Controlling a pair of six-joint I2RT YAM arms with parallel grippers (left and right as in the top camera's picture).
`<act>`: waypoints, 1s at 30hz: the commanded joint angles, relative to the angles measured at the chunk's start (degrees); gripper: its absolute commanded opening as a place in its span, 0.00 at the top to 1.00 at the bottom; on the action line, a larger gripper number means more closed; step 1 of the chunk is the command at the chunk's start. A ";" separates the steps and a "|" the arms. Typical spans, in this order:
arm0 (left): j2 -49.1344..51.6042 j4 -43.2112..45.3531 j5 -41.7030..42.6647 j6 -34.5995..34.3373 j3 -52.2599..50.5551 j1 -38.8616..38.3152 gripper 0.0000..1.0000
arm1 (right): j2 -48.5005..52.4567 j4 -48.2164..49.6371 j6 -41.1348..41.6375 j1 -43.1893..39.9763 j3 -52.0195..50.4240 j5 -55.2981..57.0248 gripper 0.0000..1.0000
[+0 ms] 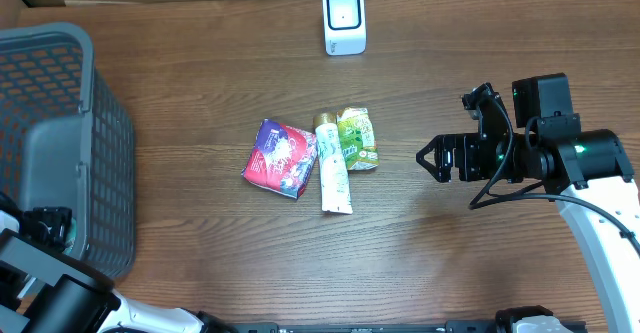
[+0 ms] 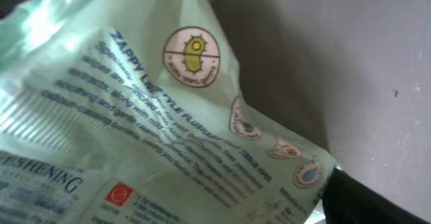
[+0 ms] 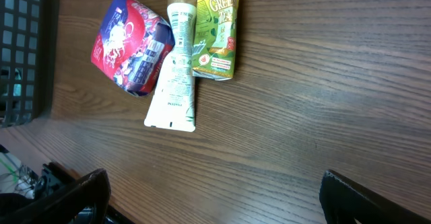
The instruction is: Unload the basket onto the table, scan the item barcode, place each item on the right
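A wipes pack (image 2: 135,116) is seen close before the left gripper (image 1: 48,223), in the basket (image 1: 60,63); whether it is grasped cannot be told. The right gripper (image 1: 430,159) is held spread wide and empty, right of the pouch (image 1: 281,158), tube (image 1: 333,173) and tea packet (image 1: 358,138). The scanner (image 1: 344,20) is stood at the far edge.

Top-down overhead; left wrist close-up.
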 commanded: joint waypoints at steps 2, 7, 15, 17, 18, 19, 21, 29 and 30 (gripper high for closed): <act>1.25 0.31 1.09 -0.85 -2.34 -0.04 0.34 | 0.04 0.31 -0.24 -0.35 -0.35 0.37 0.00; 1.25 0.63 4.20 -0.35 -1.88 -0.04 0.96 | 0.04 0.31 -0.24 -0.35 -0.35 0.37 0.00; 1.18 -0.33 13.92 4.24 1.84 -0.04 0.96 | 0.04 0.68 -0.22 -0.35 -0.35 0.37 0.00; 1.07 -1.09 17.68 5.35 3.85 -0.04 0.96 | 0.04 0.76 -0.22 -0.35 -0.35 0.37 0.00; 1.03 -1.73 19.91 5.79 5.22 -0.04 0.96 | 0.04 0.79 -0.22 -0.35 -0.35 0.37 0.00; 0.92 -2.51 22.38 6.32 6.88 -0.04 0.96 | 0.04 0.76 -0.20 -0.35 -0.35 0.37 0.00; 0.79 -4.22 26.91 6.75 10.47 -0.07 0.96 | 0.04 0.76 0.00 -0.35 -0.35 0.37 0.00; -2.67 -13.57 35.74 10.80 29.42 -2.01 0.96 | 0.04 0.76 0.09 -0.35 -0.35 0.37 0.00; -3.48 -14.58 35.71 11.23 31.58 -2.56 0.96 | 0.04 0.76 0.22 -0.35 -0.35 0.37 0.00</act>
